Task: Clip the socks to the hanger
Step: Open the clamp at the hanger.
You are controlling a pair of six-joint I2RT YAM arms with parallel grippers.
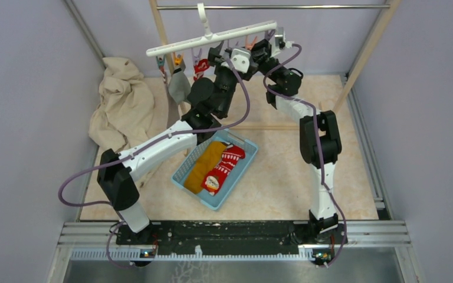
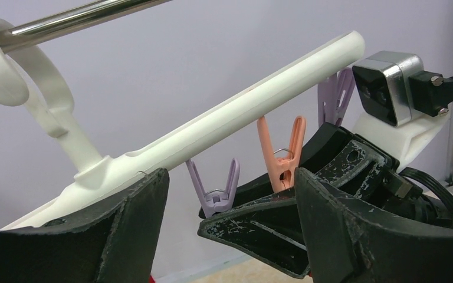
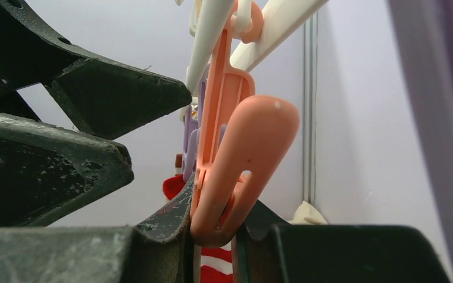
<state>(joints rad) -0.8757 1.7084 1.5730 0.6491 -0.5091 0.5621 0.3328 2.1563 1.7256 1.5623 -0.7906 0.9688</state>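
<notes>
Up at the hanger [image 1: 212,39], my right fingers [image 3: 94,259] pinched an orange peg [image 3: 236,153]; the left fingers [image 2: 124,236] hung spread, empty; both socks [image 1: 205,165] lay in the basket [image 1: 238,175] on the bench [image 1: 283,177]; peg-opening was in hand, I judged; next the left had to fetch a sock.

I'm running a lab test cell; plain walls [image 1: 23,88] box the table [image 1: 283,188] in. Both arm bases [image 1: 133,227] bolted on aluminium rails [image 1: 377,236].
</notes>
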